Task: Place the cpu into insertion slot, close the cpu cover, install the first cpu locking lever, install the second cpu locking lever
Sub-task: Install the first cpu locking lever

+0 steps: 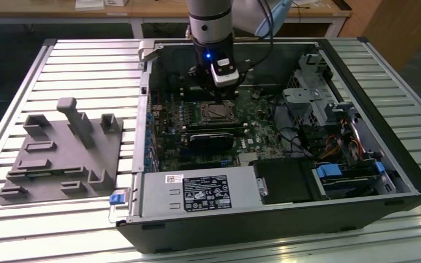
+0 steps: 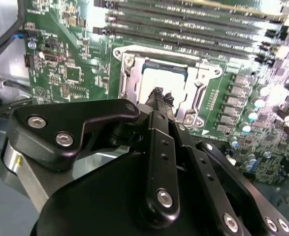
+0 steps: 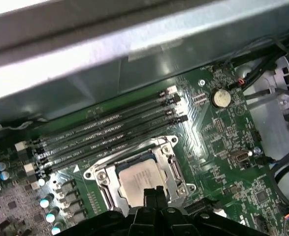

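So the cpu [image 3: 138, 181] already sits in the insertion slot [image 3: 170, 167] mid-motherboard, the cpu cover [image 2: 199, 84] apparently down around it. My pincer [image 2: 160, 94] hovers just above, fingertips together, holding nothing. Levers look unfinished, I judge.

A: Where is there open room around the gripper [image 1: 223, 97]?

B: It hangs inside the open computer case [image 1: 386, 164], just above the insertion slot [image 1: 216, 112], where the cpu [image 3: 140, 179] lies flat with its cpu cover [image 3: 176, 167] closed low around it. The air straight above that socket is free.

A: What crowds it?

B: The memory slots [image 3: 110, 135] run just beside the socket on both sides. In the exterior view, a black card [image 1: 212, 139] lies close in front, and a drive cage [image 1: 309, 101] with loose cables [image 1: 342, 145] stands to the exterior view's right. The case's rear wall [image 3: 110, 59] rises near the memory slots.

A: And outside the case?

B: The slatted worktop [image 1: 86, 66] is open, apart from a grey fixture block [image 1: 61, 153] on the exterior view's left.
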Controlling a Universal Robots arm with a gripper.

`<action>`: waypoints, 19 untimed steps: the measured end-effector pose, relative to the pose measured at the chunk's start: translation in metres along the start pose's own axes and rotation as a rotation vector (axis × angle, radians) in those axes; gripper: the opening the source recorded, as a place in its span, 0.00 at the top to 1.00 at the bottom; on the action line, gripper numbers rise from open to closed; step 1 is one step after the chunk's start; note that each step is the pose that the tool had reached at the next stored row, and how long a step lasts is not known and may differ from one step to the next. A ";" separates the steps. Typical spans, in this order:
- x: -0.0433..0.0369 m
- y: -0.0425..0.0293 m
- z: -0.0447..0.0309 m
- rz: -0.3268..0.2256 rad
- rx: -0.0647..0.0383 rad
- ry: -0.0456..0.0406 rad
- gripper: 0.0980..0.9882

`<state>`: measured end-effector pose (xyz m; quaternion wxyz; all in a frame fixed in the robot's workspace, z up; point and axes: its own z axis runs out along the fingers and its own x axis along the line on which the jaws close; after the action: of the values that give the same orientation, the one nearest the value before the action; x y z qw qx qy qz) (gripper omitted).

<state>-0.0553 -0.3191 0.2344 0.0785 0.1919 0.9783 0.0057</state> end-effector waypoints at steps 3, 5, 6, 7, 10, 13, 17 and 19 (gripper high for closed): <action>-0.0014 -0.0036 0.0003 -0.002 0.000 0.0008 0.99; -0.0018 -0.0047 0.0005 -0.007 0.000 0.0021 0.99; -0.0018 -0.0047 0.0005 -0.013 -0.001 0.0026 0.99; -0.0018 -0.0048 0.0004 -0.021 -0.002 0.0029 0.99; -0.0019 -0.0049 0.0005 -0.047 -0.006 0.0039 0.99; -0.0020 -0.0049 0.0001 -0.068 -0.008 0.0044 0.99; -0.0025 -0.0047 -0.0035 -0.075 -0.009 0.0046 0.99; -0.0027 -0.0047 -0.0044 -0.076 -0.010 0.0045 0.99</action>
<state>-0.0553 -0.3244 0.2389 0.0773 0.1544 0.9849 0.0080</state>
